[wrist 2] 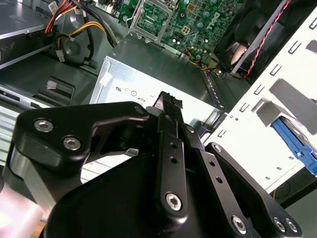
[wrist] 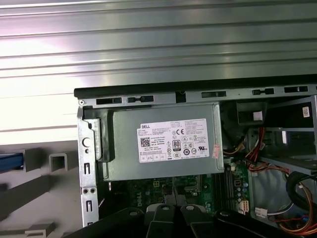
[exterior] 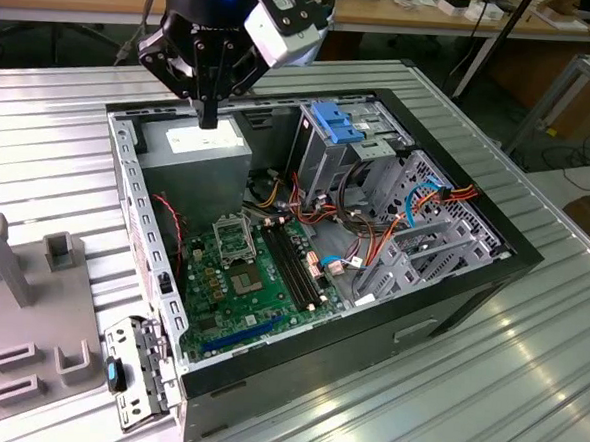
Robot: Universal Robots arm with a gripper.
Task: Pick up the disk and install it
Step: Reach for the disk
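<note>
In the exterior view the gripper [exterior: 209, 116] hung with its fingers clenched together on nothing, directly above the power-supply box [exterior: 193, 175] in a back corner of the open computer case [exterior: 493, 263], tips close over the box's white label. The drive cage [exterior: 336, 123] with its blue top stood beside the gripper toward the exterior view's right, and a grey fixture [exterior: 9, 314] lay outside the case, lower and toward the exterior view's left. By my judgement a straight drop from there would have jammed the closed tips into the box lid, and a low sideways sweep would have struck the case's raised perforated wall [exterior: 127, 191]. In the second wrist view a blue-railed piece, which I took for the disk [wrist 2: 293, 141], lay beyond that wall, well apart from the fingertips [wrist 2: 168, 101]. Reaching it meant clearing the rim with height to spare. Thin red and black wires [wrist 2: 270, 27] ran past the fan ahead of the gripper and looked able to snag. In the first wrist view the box sat squarely beneath the gripper. A blue strip in the fixture [wrist: 10, 161], probably the same disk, lay outside the wall. The ribbed table [wrist: 148, 44] beyond the far rim offered free room, while cables [wrist: 252, 148] crowded the cage side.
</note>
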